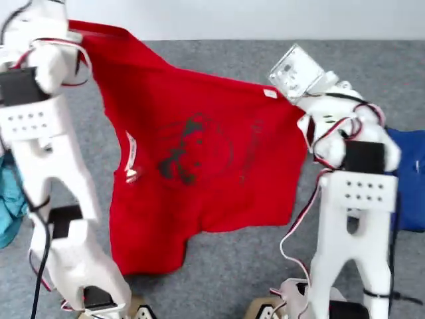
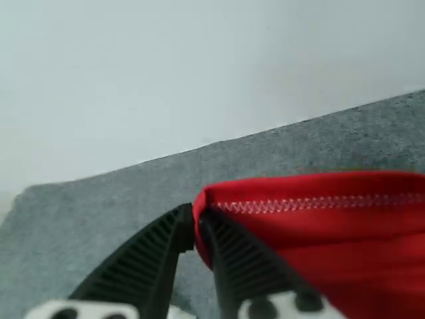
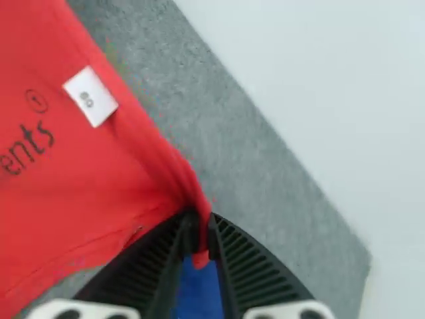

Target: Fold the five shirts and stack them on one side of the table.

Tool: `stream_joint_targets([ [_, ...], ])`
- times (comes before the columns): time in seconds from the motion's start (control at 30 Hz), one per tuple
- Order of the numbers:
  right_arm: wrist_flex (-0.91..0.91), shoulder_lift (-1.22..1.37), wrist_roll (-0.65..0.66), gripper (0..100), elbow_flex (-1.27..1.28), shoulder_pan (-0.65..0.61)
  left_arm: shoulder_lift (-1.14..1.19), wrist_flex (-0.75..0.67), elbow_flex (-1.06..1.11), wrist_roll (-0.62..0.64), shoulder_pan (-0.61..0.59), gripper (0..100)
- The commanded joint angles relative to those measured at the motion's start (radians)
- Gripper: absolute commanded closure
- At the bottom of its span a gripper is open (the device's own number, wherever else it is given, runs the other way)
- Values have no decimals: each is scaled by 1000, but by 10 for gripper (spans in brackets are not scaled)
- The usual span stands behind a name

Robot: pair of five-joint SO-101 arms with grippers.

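Observation:
A red shirt [image 1: 199,153] with a dark print hangs stretched between both arms above the grey table. My left gripper [image 2: 196,219] is shut on a stitched hem corner of the red shirt [image 2: 319,219] at the far left of the table. My right gripper [image 3: 198,229] is shut on another corner of the red shirt [image 3: 80,173], near a small white tag [image 3: 89,96], at the right side. The lower part of the shirt drapes down toward the table's front. A blue shirt [image 1: 408,186] lies at the right edge, and blue fabric [image 3: 196,292] shows beneath the right gripper's jaws.
A teal garment [image 1: 10,199] sits at the left edge beside the left arm. The grey table surface [image 1: 232,272] is bare in front between the two arm bases. A pale wall runs behind the table's far edge.

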Motion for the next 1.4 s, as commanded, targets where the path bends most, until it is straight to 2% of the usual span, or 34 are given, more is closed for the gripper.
stream_joint_targets([
  [0.0,-259,61,58,988,52,4,68,-123,-10,-12,15,996],
  [0.1,-400,160,66,988,26,7,138,-193,-10,-15,37,996],
  [0.27,-532,357,163,988,-129,-7,232,-322,-10,-17,38,996],
  [0.47,-547,615,213,988,-428,-21,267,-434,-12,-95,40,996],
  [0.63,-545,746,213,988,-589,-18,272,-442,-93,-127,43,996],
  [0.73,-545,759,213,988,-601,-28,272,-374,-130,-149,46,996],
  [0.9,-510,759,213,988,-606,-50,267,-172,-171,-267,58,996],
  [1.23,-30,671,210,988,-608,-24,267,341,-300,-290,60,996],
  [1.37,134,638,209,988,-608,-22,250,344,-291,-288,41,996],
])
